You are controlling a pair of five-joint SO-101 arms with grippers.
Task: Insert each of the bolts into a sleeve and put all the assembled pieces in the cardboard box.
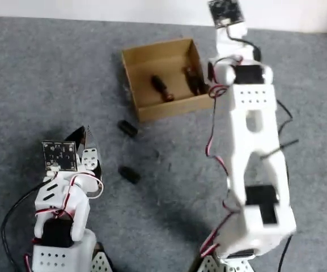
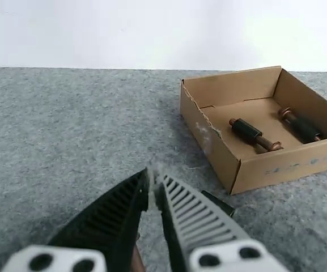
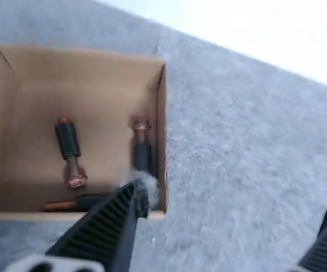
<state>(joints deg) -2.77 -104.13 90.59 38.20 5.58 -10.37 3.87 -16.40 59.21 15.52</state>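
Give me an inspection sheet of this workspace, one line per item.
Surface: grey carpet.
Job's things: cardboard box open, holding at least two assembled pieces; two loose sleeves lie on the carpet between the box and the left arm.
Clutter: nothing seen.
Grippers: left pincer shut and empty, with a copper shaft on the carpet beneath it, probably a bolt; right pincer open and empty, near the box.
Cables: red, white and black wires run along both arms.
Surroundings: white wall beyond the carpet.
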